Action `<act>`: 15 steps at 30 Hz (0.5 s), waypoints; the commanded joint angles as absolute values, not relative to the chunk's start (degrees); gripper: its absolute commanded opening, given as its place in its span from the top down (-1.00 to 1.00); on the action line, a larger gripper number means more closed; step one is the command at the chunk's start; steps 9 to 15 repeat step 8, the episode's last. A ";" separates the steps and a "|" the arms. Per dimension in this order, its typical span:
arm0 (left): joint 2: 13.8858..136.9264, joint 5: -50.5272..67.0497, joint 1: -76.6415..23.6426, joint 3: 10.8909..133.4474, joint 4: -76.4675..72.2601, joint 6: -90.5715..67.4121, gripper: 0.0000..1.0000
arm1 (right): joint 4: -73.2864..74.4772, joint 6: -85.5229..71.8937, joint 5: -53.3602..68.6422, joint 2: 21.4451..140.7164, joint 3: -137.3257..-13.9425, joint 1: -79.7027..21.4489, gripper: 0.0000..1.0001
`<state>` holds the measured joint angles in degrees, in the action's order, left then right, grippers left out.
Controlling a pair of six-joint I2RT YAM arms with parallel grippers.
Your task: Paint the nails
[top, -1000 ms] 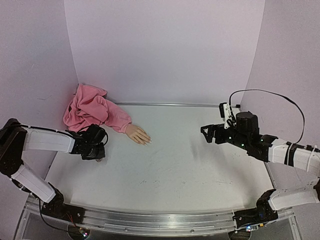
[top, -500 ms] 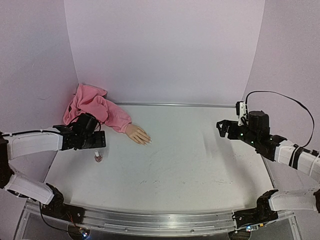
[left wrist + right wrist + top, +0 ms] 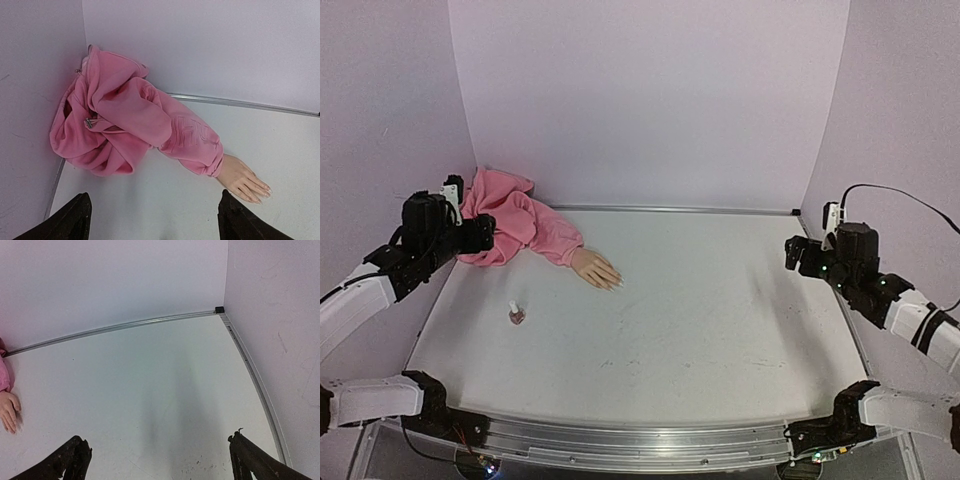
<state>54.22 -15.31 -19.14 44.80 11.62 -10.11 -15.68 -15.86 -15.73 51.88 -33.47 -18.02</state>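
Lilac walls close round a white table. At its far left corner hangs the left gripper, jaws spread wide and holding nothing. The pink hoodie sleeve lies straight ahead of them. The mannequin hand pokes from the cuff, ahead and over toward the right-hand jaw, palm down. The nails point away from the sleeve. A capped polish bottle stands on the table below and behind those jaws, apart from the hand. The right gripper is likewise spread and empty, with the hand well off to the left of its jaws. The nails look pale, with no colour readable. I judge the painting is over: the left gripper has left the bottle, and both arms have drawn back.
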 commanded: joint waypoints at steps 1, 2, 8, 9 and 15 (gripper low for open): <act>50.65 -11.40 -14.37 45.03 8.10 -6.12 -0.77 | -15.77 -15.03 -20.48 50.00 -34.86 -17.84 -0.97; 50.14 -10.89 -13.58 44.78 8.02 -5.97 -0.77 | -15.86 -15.03 -20.74 49.85 -34.86 -17.82 -0.97; 49.78 -9.72 -12.46 44.31 8.09 -5.86 -0.78 | -16.68 -14.51 -19.19 48.73 -34.75 -17.82 -0.97; 49.78 -9.72 -12.46 44.31 8.09 -5.86 -0.78 | -16.68 -14.51 -19.19 48.73 -34.75 -17.82 -0.97; 49.78 -9.72 -12.46 44.31 8.09 -5.86 -0.78 | -16.68 -14.51 -19.19 48.73 -34.75 -17.82 -0.97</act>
